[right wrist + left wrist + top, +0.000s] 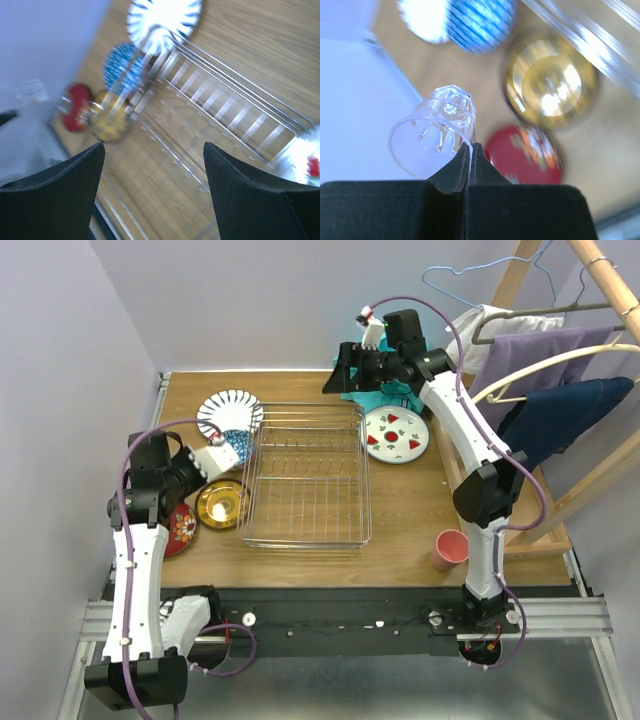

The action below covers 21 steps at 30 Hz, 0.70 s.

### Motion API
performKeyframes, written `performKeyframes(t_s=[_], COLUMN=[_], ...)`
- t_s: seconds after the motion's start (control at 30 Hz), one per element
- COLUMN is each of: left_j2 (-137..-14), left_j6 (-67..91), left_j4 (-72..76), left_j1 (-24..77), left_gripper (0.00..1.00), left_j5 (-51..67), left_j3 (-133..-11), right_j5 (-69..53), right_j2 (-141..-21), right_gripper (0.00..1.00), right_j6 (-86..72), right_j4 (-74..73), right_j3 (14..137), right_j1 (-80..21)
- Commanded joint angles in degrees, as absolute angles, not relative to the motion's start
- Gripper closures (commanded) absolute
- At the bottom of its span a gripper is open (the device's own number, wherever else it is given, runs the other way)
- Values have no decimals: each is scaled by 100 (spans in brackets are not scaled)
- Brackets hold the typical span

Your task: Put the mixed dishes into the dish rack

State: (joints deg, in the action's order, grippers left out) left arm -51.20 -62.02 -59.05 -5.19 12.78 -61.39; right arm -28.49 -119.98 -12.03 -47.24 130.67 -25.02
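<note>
- Pinching the clear glass (437, 132) at its rim: the left hand (470, 148) is clenched tight. It looks like one finger is inside the wall and one outside.
- A rim pinch makes sense, since the glass body looks too wide and slick to span.
- The glass is tipped on its side and appears lifted off the worktop (400, 525). It hangs at the left side near the wall, above the red saucer (525, 155) and gold saucer (550, 82).
- The dish rack (305, 475) sits mid-worktop, just right of the left hand (215, 458), and no dish shows inside it. I judge this as a short carry to the right hand, with loading barely begun.
- The right hand (152, 150) is released, fingers wide apart with nothing between them. It hovers over the far end of the rack, probably moving in to take the glass from the left hand.
- The other dishes lie on the worktop around the rack. The blue-striped plate (230, 412) and blue patterned bowl (236, 441) are at its far-left corner. The fruit-marked plate (396, 433) is on its right, and the pink cup (450, 550) is at front right.
- Risk: a thin-edge grip lets the glass swing or slip, so it needs a slow handover to the right hand.
</note>
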Motion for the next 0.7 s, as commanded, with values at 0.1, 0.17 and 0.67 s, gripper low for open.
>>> performKeyframes(t_s=[0.1,0.17,0.67], left_j2=[-5291,-5361,-6503], left_j6=[-2877,-2619,-6519], left_j4=[-752,95,3399], left_j1=[-510,-301,2715], left_gripper=[100,100,100], left_j5=[3540,3753,379], left_j3=[-5442,-5248,-3728], right_j5=[-5799,-6055,-5520], right_j2=[-12568,-12673,-12920], right_gripper=[12,7,3], right_j6=[-4989,-5754,-6417], right_j4=[-964,-538,-1071], right_j3=[12692,12508,11822], right_j1=[-2021,-2021,-2338])
